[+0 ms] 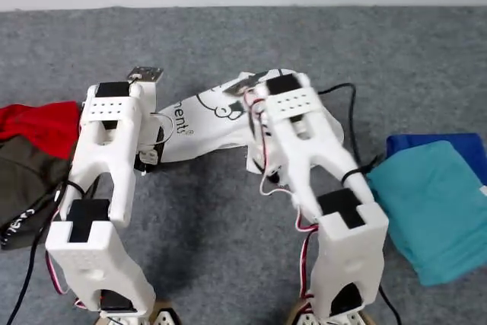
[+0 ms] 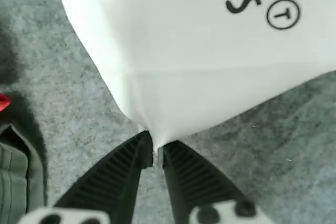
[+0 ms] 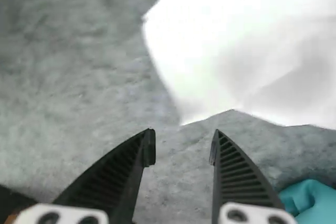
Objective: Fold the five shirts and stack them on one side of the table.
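Closest to us, the two arms stand side by side on the grey table (image 1: 221, 218). On the robot's right side lies a teal shirt (image 1: 430, 203), folded flat. It seems to rest partly on a blue shirt (image 1: 445, 144) that peeks out behind it. These two look done, and they look like the start of the pile. On the robot's left side there is a dark shirt (image 1: 27, 180) with a red shirt (image 1: 38, 123) just behind it. Both lie in a loose heap, so I think they are not folded yet.

Farther back, in the middle, is the white shirt (image 1: 205, 123) with black print. It is crumpled. The left gripper (image 2: 155, 149) has its two fingers pinched tight on a corner of it. The right gripper (image 3: 181, 145) has its fingers apart with nothing between them. It hangs over the bare table just beside the shirt's edge.

So it looks like two shirts are finished, one is being folded, and two wait.
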`<move>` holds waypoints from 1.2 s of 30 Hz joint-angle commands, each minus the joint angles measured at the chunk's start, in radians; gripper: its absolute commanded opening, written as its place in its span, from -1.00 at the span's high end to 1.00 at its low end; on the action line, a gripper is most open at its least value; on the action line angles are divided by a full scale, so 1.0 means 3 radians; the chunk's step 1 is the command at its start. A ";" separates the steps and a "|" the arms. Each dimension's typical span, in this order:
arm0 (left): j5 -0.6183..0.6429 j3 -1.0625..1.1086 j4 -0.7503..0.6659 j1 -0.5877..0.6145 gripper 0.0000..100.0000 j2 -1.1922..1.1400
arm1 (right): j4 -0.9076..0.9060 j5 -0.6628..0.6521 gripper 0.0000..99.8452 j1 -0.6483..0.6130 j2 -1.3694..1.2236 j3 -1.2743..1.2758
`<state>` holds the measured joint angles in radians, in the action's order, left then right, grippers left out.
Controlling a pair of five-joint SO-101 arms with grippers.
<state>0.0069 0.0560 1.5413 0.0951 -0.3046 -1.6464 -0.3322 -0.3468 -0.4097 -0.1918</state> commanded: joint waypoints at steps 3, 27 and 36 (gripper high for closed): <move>0.0036 -0.0008 0.0000 0.0000 0.98 0.0179 | 0.0182 -0.0020 0.65 -0.0028 -0.0238 -0.0036; 0.0041 -0.0043 0.0097 0.0000 0.98 0.0266 | 0.0432 -0.0036 0.98 0.0320 -0.0003 -0.0046; -0.0143 -0.0269 0.0680 0.0010 0.98 0.1156 | -0.0120 -0.0327 0.98 0.0320 0.1506 -0.0046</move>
<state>0.0038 0.0176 1.7146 0.0951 -0.0882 -1.6540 -0.4089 -0.2608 -0.1534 -0.1918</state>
